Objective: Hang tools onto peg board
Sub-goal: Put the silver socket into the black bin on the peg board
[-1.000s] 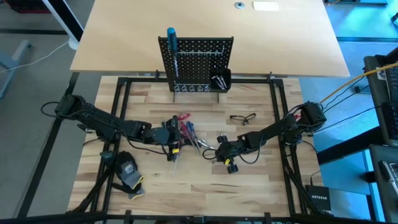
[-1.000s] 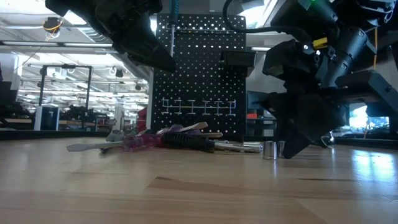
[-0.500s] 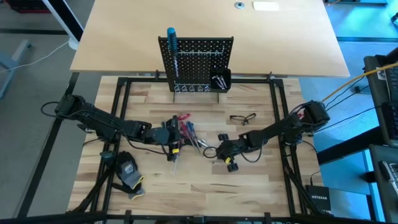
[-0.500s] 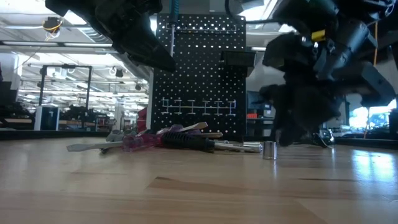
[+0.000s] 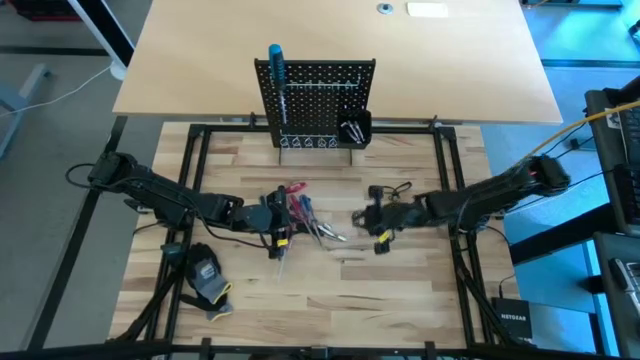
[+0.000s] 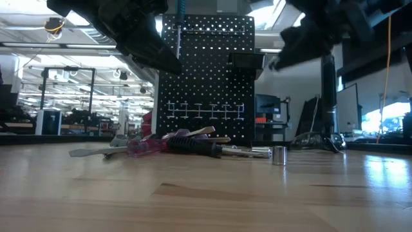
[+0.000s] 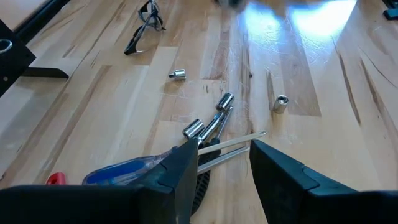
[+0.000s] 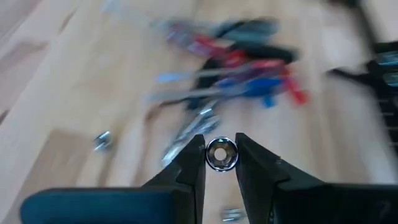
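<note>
Gripping a small silver socket (image 8: 221,154) between its fingers, the right hand (image 5: 377,215) is hovering above the surface (image 5: 420,290), right of the tool pile (image 5: 298,210) and well short of the peg board (image 5: 318,100). The left hand (image 7: 219,163) is waiting partly open and empty just over the pile.

Risk: the socket is round and held only at its sides, so it could be slipping or rolling out on the way to the board's bin (image 5: 354,130), then scattering across the surface.

Count: one blue screwdriver (image 5: 275,68) hanging on the board; three or four screwdrivers in the pile, overlapping too much to be sure; four loose sockets on the surface in the left wrist view; one pair of glasses (image 7: 144,26); one glove (image 5: 207,275).
</note>
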You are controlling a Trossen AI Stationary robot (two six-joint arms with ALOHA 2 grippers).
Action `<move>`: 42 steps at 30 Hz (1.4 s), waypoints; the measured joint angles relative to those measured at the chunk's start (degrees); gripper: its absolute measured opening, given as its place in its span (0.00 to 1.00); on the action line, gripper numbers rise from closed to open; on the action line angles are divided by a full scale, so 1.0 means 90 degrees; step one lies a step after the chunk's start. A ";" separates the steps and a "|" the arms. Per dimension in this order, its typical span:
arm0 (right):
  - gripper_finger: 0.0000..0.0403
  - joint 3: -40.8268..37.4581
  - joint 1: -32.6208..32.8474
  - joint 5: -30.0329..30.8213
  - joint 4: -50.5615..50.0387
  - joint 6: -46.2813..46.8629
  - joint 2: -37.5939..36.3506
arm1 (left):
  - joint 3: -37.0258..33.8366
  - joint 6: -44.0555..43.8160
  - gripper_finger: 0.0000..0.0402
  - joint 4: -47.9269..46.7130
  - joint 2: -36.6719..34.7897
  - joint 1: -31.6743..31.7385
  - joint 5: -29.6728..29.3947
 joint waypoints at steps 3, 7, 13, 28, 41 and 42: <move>0.20 0.0000 -0.0321 0.0169 0.0016 -0.0091 -0.0543 | 0.0000 0.0000 0.34 0.0003 0.0000 0.0002 -0.0001; 0.20 0.0000 -0.0833 0.0476 0.0364 -0.0310 -0.1084 | 0.0000 0.0017 0.34 0.0002 0.0000 0.0002 -0.0001; 0.20 0.0002 -0.1716 0.0662 0.1720 -0.0760 -0.1438 | 0.0000 0.0017 0.34 0.0000 0.0000 0.0002 0.0000; 0.20 0.0007 -0.3592 0.0158 0.3273 -0.0239 -0.0850 | 0.0000 0.0019 0.34 0.0000 0.0000 0.0002 0.0001; 0.20 0.0007 -0.3672 0.0244 0.3374 -0.0104 -0.0510 | 0.0000 0.0015 0.34 0.0000 0.0000 0.0002 -0.0002; 0.20 0.0007 -0.3672 0.0267 0.3404 -0.0106 -0.0510 | 0.0000 0.0010 0.34 0.0000 0.0000 0.0002 0.0001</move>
